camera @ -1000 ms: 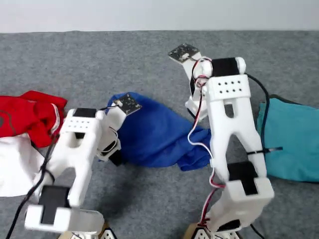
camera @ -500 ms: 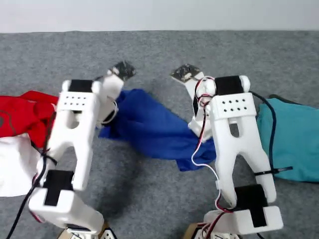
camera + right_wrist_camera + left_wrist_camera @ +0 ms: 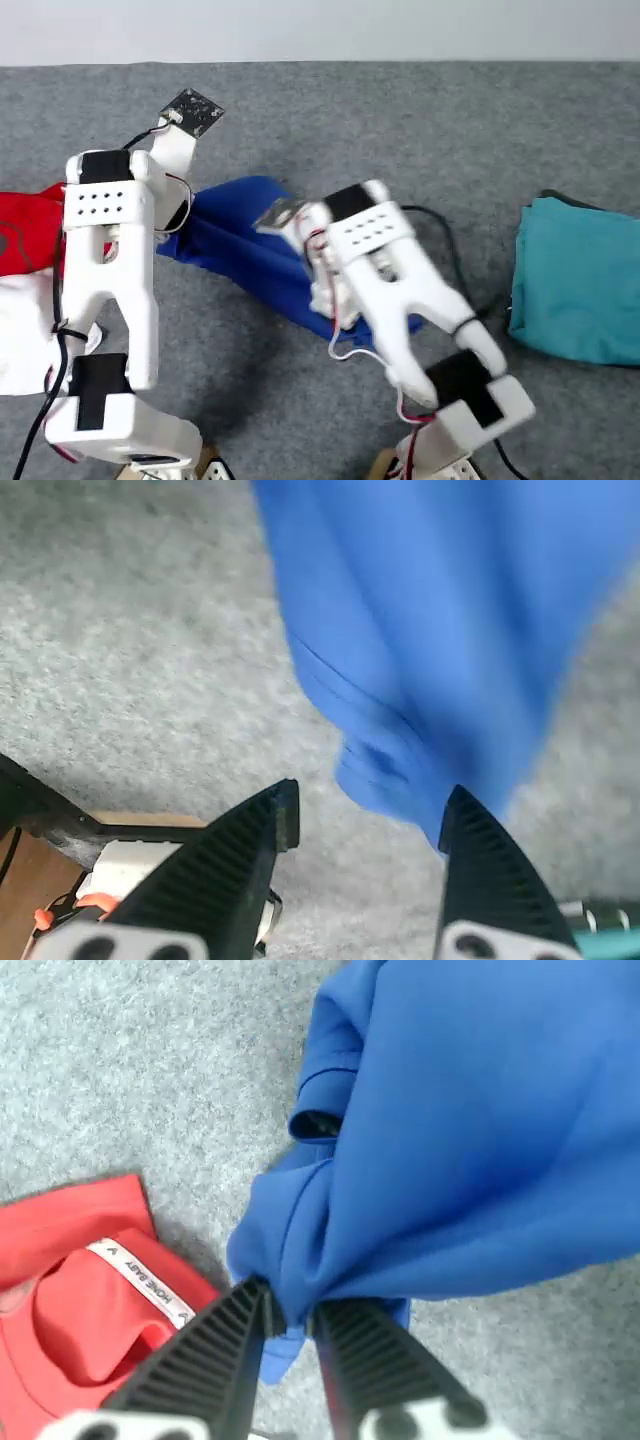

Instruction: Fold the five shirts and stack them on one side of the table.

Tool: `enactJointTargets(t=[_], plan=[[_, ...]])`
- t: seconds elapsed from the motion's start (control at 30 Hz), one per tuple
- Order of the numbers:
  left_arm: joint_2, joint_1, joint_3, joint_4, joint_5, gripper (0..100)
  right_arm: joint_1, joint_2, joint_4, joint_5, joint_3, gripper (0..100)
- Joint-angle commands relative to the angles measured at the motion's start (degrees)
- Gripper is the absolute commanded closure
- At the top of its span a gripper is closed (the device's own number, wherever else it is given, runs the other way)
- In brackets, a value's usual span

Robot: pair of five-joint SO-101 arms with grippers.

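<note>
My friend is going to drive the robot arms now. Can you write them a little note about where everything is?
Left gripper: shut on a bunched corner of the crumpled blue cloth shirt.
Right gripper: open over another edge of the blue shirt, gripping nothing.
Things: the folded teal cloth shirt lies on the right side of the grey carpeted table. The crumpled red cloth shirt and white cloth shirt lie at the left.
Done: the teal shirt looks folded.
Left: fold the blue, red and white shirts, then stack them with the teal one.
</note>
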Motion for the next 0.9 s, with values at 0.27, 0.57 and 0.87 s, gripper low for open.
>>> enactJointTargets(t=[0.27, 0.57, 0.87], plan=[[-2.81, -1.76, 2.33, -5.19, 0.35, 100, -7.34, 10.86, -3.56, -3.25, -3.87, 71.7], [-2.90, -1.67, 2.33, -5.27, 0.44, 100, -7.52, 27.38, -6.55, -2.90, -14.86, 83.4], [-3.52, -1.76, -1.63, -2.73, 0.53, 100, 0.92, 29.76, 6.81, 0.62, -35.25, 98.7]])
